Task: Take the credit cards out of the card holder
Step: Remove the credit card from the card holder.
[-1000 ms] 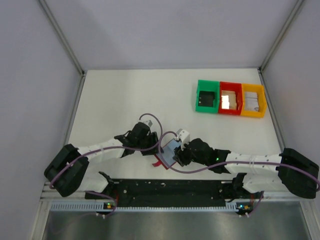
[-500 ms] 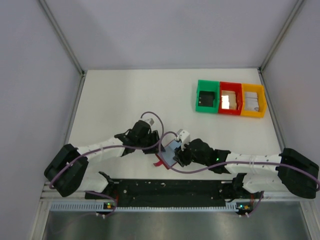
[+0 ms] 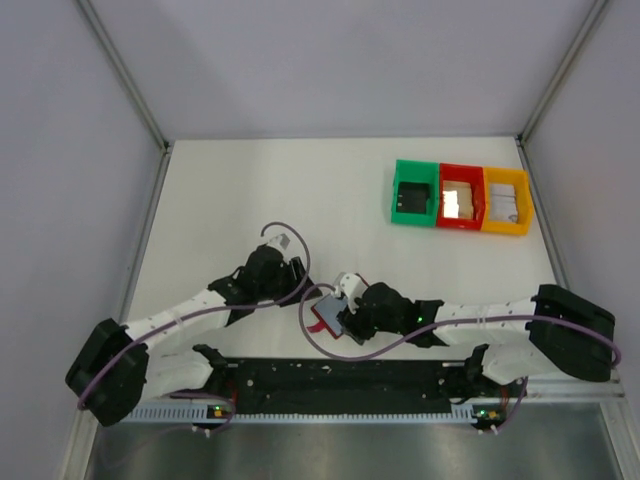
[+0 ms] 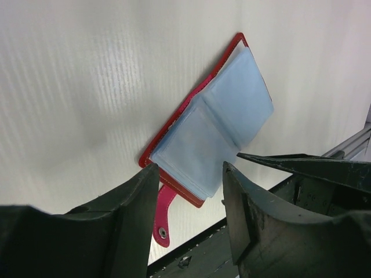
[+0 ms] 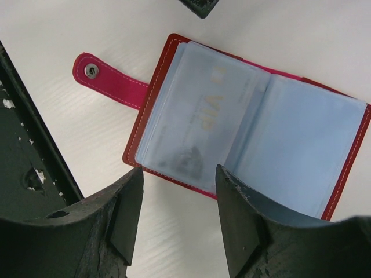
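Note:
The card holder [image 5: 255, 121] lies open on the white table, red-bordered with pale blue clear sleeves and a pink snap tab [image 5: 107, 78]. A pale blue-grey credit card [image 5: 194, 130] sits inside its left sleeve. My right gripper [image 5: 177, 202] is open and empty, hovering just at the holder's near edge. My left gripper [image 4: 188, 197] is open and empty, a little back from the holder [image 4: 208, 124], with the tab [image 4: 164, 214] between its fingers. In the top view the holder [image 3: 328, 311] lies between the left gripper [image 3: 298, 282] and the right gripper [image 3: 346, 316].
Green [image 3: 412, 192], red [image 3: 460, 197] and yellow [image 3: 506, 201] open bins stand in a row at the back right, each with something flat inside. A black rail [image 3: 340, 375] runs along the table's near edge, close in front of the holder.
My left gripper has risen a little beside the holder. My right gripper has moved down over the holder, which has shifted slightly left.

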You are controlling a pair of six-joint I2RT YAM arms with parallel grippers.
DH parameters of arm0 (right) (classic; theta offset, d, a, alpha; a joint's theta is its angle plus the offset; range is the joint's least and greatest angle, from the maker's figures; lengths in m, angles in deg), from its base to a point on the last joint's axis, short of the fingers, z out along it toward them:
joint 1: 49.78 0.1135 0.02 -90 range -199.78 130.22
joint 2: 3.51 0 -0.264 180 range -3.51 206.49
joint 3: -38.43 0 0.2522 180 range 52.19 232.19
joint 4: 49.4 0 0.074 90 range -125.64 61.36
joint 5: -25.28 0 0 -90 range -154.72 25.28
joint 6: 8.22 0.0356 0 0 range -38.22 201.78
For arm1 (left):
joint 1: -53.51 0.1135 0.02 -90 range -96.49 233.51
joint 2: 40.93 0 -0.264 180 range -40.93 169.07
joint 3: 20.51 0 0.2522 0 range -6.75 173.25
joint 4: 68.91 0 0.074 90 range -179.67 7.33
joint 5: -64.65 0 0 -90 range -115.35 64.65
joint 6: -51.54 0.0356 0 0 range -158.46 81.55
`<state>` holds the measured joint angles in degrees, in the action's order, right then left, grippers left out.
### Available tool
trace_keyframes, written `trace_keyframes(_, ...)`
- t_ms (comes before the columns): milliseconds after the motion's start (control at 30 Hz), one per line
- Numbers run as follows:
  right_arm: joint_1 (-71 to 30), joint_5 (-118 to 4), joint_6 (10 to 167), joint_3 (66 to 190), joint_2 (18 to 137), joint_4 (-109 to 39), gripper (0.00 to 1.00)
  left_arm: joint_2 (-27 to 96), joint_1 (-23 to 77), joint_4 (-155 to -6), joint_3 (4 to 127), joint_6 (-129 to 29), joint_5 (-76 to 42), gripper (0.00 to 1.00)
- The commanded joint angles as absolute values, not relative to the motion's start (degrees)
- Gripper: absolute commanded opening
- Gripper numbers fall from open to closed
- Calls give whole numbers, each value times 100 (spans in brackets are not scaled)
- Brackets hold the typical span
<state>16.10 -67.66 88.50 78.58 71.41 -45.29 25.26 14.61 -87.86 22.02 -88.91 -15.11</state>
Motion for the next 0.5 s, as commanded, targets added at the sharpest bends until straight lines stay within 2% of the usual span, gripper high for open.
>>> trace_keyframes(0,1728,-6771,8538,8269,7216,-4627,53,2007,1563,-8715,1927,-9048,-1788,53)
trace_keyframes(467,1754,-6919,8634,8340,7955,-4452,52,1575,1563,-8751,1671,-9119,-1762,54)
